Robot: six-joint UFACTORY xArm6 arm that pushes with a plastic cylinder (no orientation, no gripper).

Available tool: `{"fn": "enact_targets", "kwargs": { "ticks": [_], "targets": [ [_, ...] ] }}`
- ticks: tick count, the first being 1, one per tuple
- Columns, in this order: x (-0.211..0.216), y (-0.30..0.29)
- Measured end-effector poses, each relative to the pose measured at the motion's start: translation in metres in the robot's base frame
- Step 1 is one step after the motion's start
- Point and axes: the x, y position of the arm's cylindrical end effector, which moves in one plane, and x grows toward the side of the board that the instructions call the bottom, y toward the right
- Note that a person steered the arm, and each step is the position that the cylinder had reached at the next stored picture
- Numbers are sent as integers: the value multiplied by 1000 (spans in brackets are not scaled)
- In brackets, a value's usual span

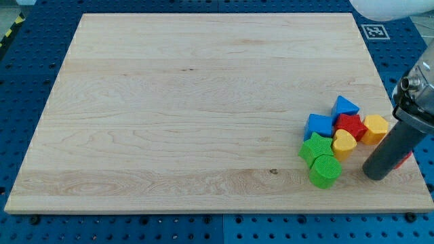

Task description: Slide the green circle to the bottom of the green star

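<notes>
The green circle [325, 171] lies near the board's bottom right, touching the lower right side of the green star [315, 147]. My tip [375, 174] stands on the board to the right of the green circle, with a gap between them. The dark rod rises from the tip toward the view's right edge.
A cluster sits just above and right of the green blocks: a blue cube [319, 125], a blue triangle [345, 106], a red block [350, 126], a yellow heart [344, 144] and a yellow hexagon [375, 128]. A red block [405, 158] peeks out behind the rod. The board's right edge [407, 146] is close.
</notes>
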Motion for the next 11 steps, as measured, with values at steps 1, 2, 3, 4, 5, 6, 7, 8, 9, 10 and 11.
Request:
{"fn": "enact_targets", "kwargs": {
  "ticks": [1,2,3,4,5,6,7,8,9,10,11],
  "targets": [
    [-6,-3],
    [-7,-13],
    [-11,-13],
    [-19,10],
    [12,17],
    [33,17],
    [38,4],
    [36,-31],
    [13,-51],
    [6,-51],
    [3,-51]
  ]
}}
